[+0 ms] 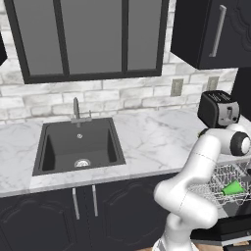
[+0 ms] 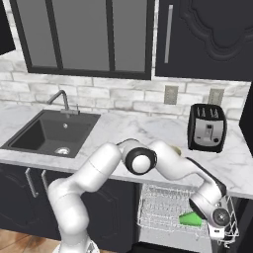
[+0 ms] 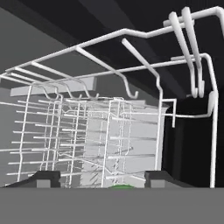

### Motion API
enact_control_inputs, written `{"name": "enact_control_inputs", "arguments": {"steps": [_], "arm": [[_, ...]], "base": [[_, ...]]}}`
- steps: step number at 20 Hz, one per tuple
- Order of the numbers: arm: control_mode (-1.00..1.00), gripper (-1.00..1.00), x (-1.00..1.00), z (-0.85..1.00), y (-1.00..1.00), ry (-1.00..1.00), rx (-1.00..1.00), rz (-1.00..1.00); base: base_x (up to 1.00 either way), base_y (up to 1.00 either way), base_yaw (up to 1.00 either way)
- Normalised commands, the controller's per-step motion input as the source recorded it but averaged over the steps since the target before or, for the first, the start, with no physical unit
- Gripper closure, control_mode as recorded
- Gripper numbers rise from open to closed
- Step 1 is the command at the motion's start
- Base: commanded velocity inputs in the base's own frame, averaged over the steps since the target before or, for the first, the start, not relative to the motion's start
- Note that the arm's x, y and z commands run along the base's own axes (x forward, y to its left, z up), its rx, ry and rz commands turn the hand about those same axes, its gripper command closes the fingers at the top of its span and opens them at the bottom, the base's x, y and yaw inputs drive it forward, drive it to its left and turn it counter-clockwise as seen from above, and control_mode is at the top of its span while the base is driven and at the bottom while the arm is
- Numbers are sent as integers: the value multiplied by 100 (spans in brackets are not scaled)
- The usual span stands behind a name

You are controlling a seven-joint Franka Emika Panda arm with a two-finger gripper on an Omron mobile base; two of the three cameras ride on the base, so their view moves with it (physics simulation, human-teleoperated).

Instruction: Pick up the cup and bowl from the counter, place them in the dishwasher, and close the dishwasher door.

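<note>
Dishwasher [image 2: 183,217] stands open under the counter [image 1: 157,137], its one white wire rack [image 2: 163,207] pulled out in front of it. One green thing [image 2: 191,219] lies in that rack, toward its right side; from its shape I cannot tell whether it is the cup or the bowl. In the left base view it shows as a green wedge [image 1: 232,188] among the wires, with the dark door [image 1: 230,230] lying flat below the rack.

My arm reaches down over the counter edge, and my gripper [image 2: 223,242] hangs at the rack's right front corner. In the hand view I look in through the wire frame [image 3: 109,131] from low down, with my two fingertips [image 3: 43,179] well apart at the bottom and a sliver of green [image 3: 122,187] between them. Nothing sits between the fingers, so I count them as wide and holding nothing.

On the counter I count one black sink [image 1: 78,147] with one tap [image 1: 76,110] behind it, and one black toaster [image 2: 207,127] against the brick wall. Two outlets [image 2: 171,94] are set in that wall.
</note>
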Motion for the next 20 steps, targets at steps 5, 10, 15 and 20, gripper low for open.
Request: {"name": "enact_control_inputs", "arguments": {"steps": [5, 10, 15, 20], "arm": [[-100, -100, -51, -2, -6, -10, 0, 0], [-100, -100, -2, 34, 0, -8, -1, 0], [-100, -100, 0, 73, 0, -3, -2, 0], [-100, -100, 0, 55, 3, 0, -3, 0]], "base": [[0, 0, 0], [0, 0, 0], [0, 0, 0], [0, 0, 0]]}}
